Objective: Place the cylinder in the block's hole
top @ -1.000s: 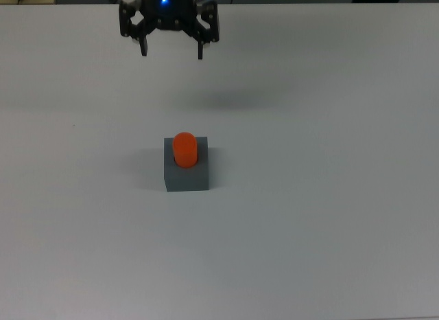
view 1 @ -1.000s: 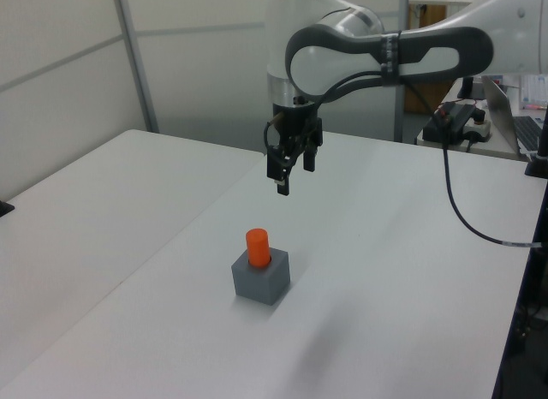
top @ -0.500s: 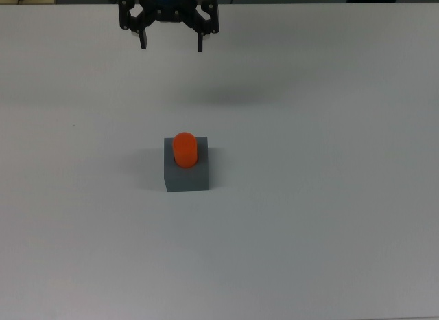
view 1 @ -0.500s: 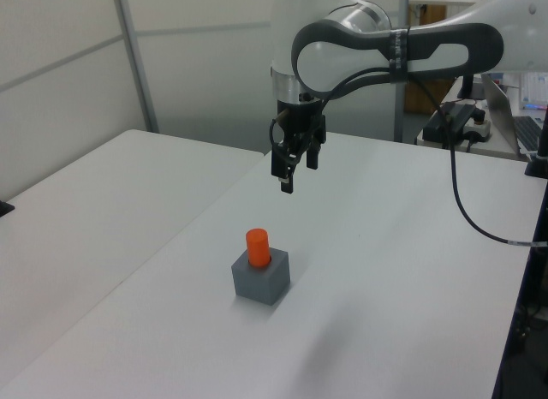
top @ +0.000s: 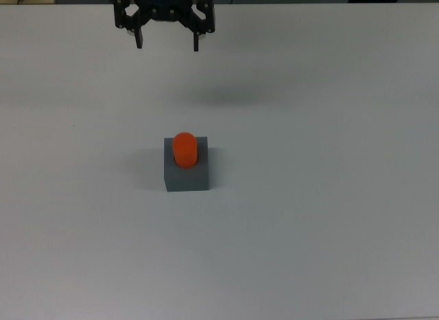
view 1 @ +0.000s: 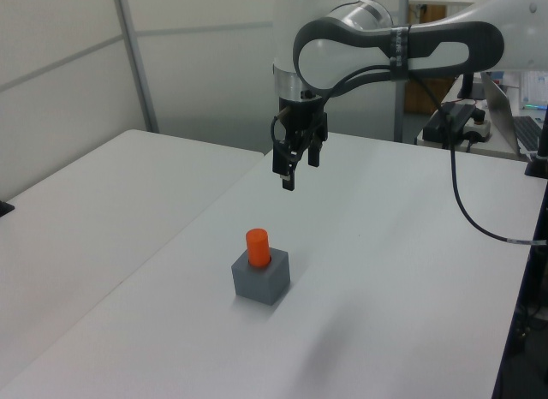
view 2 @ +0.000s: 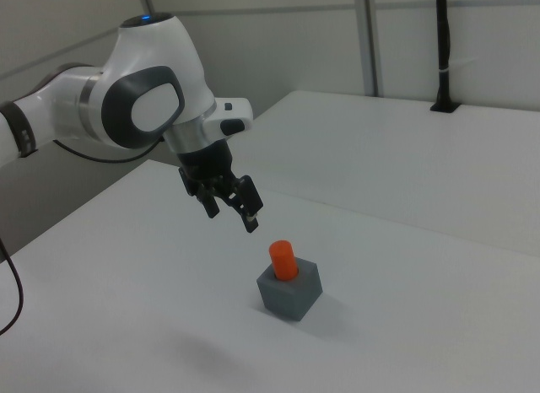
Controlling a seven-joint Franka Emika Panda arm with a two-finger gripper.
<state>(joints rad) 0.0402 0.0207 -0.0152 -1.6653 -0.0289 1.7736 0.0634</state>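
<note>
The orange-red cylinder [top: 184, 148] [view 1: 257, 247] [view 2: 283, 259] stands upright in the round hole of the dark grey block [top: 186, 176] [view 1: 262, 281] [view 2: 291, 293], its upper half sticking out. The block rests on the white table [top: 329, 196]. My gripper [top: 167, 42] [view 1: 294, 170] [view 2: 231, 214] hangs open and empty well above the table, away from the block, toward the top view's upper edge. In the right view it is up and left of the cylinder.
A black cable [view 1: 462, 202] trails from the arm over the table's edge on the left view's right. A laptop and gear [view 1: 514, 125] sit beyond that edge. A black post [view 2: 442, 47] stands at the far edge in the right view.
The gripper has risen and drifted farther from the block, toward the top view's upper left. Cylinder and block have stayed put.
</note>
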